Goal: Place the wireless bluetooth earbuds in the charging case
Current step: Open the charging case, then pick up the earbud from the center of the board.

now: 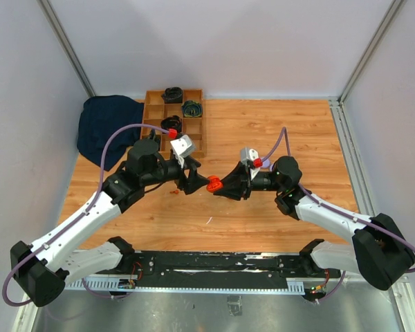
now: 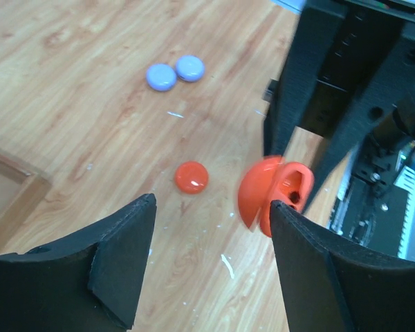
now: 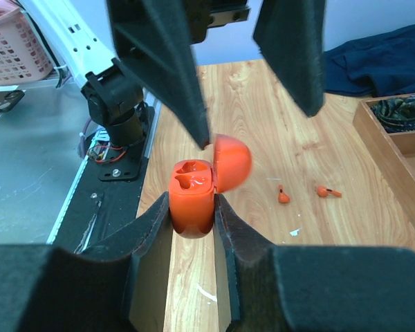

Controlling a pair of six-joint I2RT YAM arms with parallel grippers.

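Bench: wood-grain table (image 1: 277, 131) enclosed by plain white walls (image 1: 214, 41), with grey metal posts (image 1: 66, 45) in the far corners and a metal rail (image 1: 344, 149) along the right edge. At far left sits a compartmented wooden tray (image 1: 153, 113), with a dark blue cloth (image 1: 104, 128) just beside it. Light is even and shadows are soft; a pink basket (image 3: 14, 48) stands beyond the table edge, by a grey surface (image 3: 34, 180).

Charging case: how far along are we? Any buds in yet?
Done: the charging case is gripped in the right gripper, and its lid is open.
In hand: the left gripper is open and empty, right beside the lid.
Left: both sockets look empty. Two orange earbuds lie on the table, not yet picked up or inserted.
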